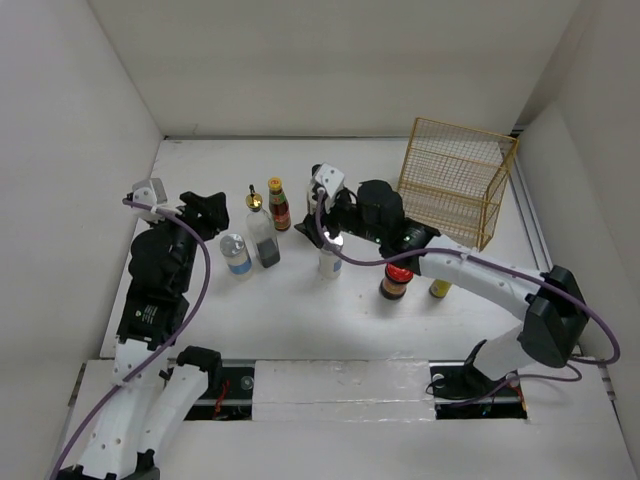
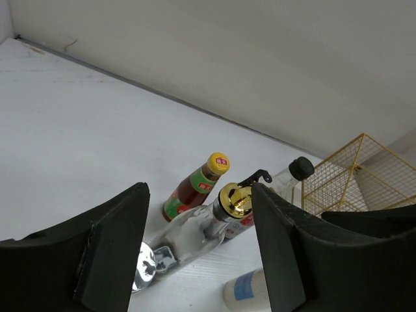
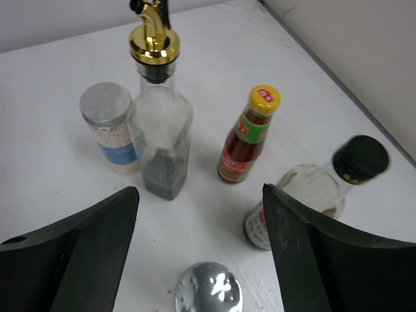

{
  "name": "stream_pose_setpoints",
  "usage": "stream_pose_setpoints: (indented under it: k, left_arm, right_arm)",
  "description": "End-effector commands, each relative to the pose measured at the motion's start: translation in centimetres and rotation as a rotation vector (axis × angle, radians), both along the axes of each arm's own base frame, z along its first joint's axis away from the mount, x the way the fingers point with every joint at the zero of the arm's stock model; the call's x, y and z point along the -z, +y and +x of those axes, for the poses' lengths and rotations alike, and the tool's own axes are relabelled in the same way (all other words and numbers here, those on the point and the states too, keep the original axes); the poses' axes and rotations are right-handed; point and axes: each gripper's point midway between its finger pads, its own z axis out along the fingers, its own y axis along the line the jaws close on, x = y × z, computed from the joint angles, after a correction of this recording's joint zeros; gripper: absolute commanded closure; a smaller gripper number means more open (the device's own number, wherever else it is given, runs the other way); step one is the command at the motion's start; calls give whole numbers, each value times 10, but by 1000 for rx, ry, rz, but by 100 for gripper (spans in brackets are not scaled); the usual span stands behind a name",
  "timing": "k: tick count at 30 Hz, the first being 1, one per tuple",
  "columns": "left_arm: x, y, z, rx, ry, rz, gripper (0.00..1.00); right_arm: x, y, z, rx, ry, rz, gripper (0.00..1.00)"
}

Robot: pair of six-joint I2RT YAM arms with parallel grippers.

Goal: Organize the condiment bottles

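Observation:
My right gripper [image 1: 325, 228] [image 3: 200, 192] is open and hangs well above a silver-lidded jar [image 1: 330, 262] [image 3: 208, 296], not touching. Beyond it stand a black-capped clear bottle [image 3: 312, 195], a yellow-capped red-labelled bottle [image 1: 278, 205] [image 3: 250, 136], a gold-capped bottle [image 1: 262, 238] [image 3: 159, 130] and a second silver-lidded jar [image 1: 236, 255] [image 3: 107, 127]. A red-lidded dark jar [image 1: 396, 280] and a small yellow-labelled bottle [image 1: 440, 288] stand under the right forearm. My left gripper [image 1: 207, 212] [image 2: 200, 188] is open and empty, left of the group.
A gold wire basket [image 1: 455, 180] [image 2: 351, 175] stands at the back right, close behind the right arm. White walls close the table at the back and on both sides.

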Motion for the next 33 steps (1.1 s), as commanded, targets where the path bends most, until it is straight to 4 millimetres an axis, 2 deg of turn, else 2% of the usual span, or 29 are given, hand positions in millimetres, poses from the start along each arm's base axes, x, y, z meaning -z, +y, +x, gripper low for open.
stream_pose_setpoints:
  k: [1,3,4,6,7,8,11,12,15,18,20,22,24,25,26,31,32,33]
  left_arm:
    - [-13,3,-2,-11,-50,-18,40]
    - [-19,3,-5,-11,-71,-22,39]
    - [-19,3,-5,-11,-71,-23,39]
    - [-16,3,-2,-11,-61,-20,39]
    - [-18,3,-3,-11,-59,-20,39]
    - [-18,3,-3,-11,-59,-20,39]
    - [-24,5,-7,-20,-83,-26,39]
    - [-24,5,-7,-20,-83,-26,39]
    - [-21,5,-7,-21,-72,-23,39]
    - [-22,5,-8,-20,-83,-26,39]
    - [-17,3,-6,-11,-63,-21,39]
    - [-19,3,-5,-11,-74,-23,39]
    - [-19,3,-5,-11,-74,-23,39]
    - [-17,2,-3,-11,-65,-30,39]
    - [-17,2,-3,-11,-65,-30,39]
    - [-20,3,-6,-11,-74,-32,39]
    - [-20,3,-6,-11,-74,-32,39]
    - [-20,3,-6,-11,-74,-32,39]
  right_arm:
    - [-16,27,-8,-92,-41,21,18]
    - [-13,37,-9,-113,-35,17,18]
    - [-18,42,-9,-127,-40,25,18]
    - [-13,55,-7,-168,-34,27,18]
    - [-23,61,-6,-183,-51,46,18]
    - [-18,68,-3,-197,-48,46,18]
    - [-30,79,5,-206,-70,69,16]
    - [-23,85,9,-206,-66,65,16]
    - [-22,99,9,-256,-64,71,16]
    - [-28,104,8,-278,-67,100,16]
    - [-19,109,7,-296,-53,106,15]
    - [-21,115,12,-297,-60,112,15]
    - [-27,120,14,-306,-74,125,15]
    - [-38,120,14,-306,-90,140,15]
    - [-31,125,18,-306,-79,141,15]
    - [-29,136,27,-306,-88,149,17]
    - [-23,137,30,-294,-81,141,18]
    - [-26,137,30,-294,-91,150,20]
